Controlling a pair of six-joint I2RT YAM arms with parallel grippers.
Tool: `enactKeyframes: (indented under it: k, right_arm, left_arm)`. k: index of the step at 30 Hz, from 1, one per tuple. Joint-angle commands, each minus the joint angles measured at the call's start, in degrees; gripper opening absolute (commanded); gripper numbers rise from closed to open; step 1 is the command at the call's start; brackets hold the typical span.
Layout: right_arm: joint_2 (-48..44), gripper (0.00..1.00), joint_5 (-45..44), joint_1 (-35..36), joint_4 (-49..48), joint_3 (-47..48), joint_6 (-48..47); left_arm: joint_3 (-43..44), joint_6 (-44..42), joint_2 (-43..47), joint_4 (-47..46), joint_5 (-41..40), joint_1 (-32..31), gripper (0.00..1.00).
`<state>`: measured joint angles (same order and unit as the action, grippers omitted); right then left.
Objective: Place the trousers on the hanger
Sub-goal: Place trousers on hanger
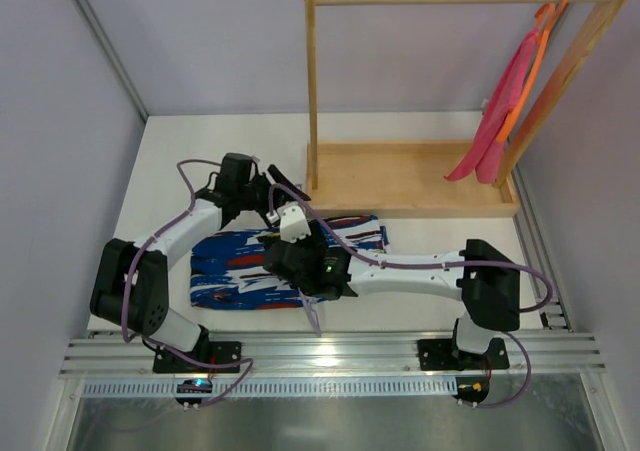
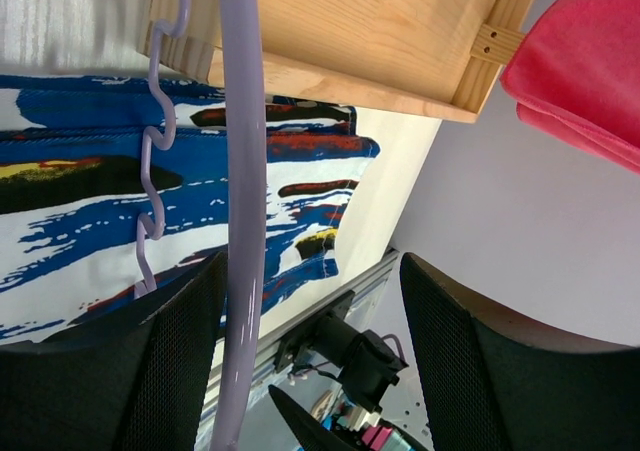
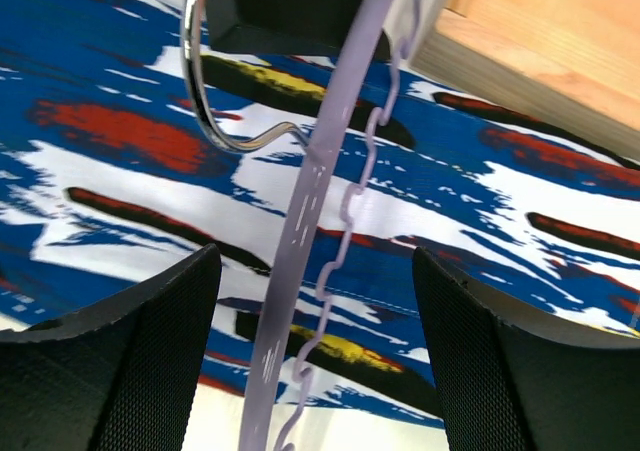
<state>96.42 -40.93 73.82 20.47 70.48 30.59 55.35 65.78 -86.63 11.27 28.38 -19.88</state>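
Hidden from above under both arms: hanger (image 3: 308,196). Plain in wrist views, running between left fingers (image 2: 130,371) and right fingers (image 3: 520,361), both pairs spread wide, over trousers (image 1: 235,271).

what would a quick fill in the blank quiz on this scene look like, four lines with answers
1. The trousers lie on the table in front of the ___ rack.
2. The hanger has a ___ metal hook.
3. The pink-red cloth hangs from a second hanger, which is ___.
4. The left hand and right hand both have jaws standing ___ with the hanger between their fingers.

Answers: wooden; silver; orange; open
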Motion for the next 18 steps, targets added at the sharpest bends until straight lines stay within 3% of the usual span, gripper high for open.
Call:
enactKeyframes:
  k: [1,7,14,18]
  right_arm:
    - [2.4,0.8,-9.1,0.6,7.6,5.0,2.1]
    - [6.8,0.72,-11.5,1.1,10.3,8.8,1.8]
    - [8.5,0.4,-12.1,1.2,11.3,9.9,2.5]
    - [6.9,0.31,-12.4,1.1,11.4,8.5,4.5]
  left_arm:
    - [2.1,0.8,0.0,1.1,-1.6,-0.6,0.7]
    - [2.2,1.4,0.0,1.6,-2.5,-1.0,0.7]
    - [2.2,1.7,-0.3,1.6,-3.7,-2.0,0.7]
    - [2.2,1.6,-0.5,1.8,-4.1,-2.0,0.7]
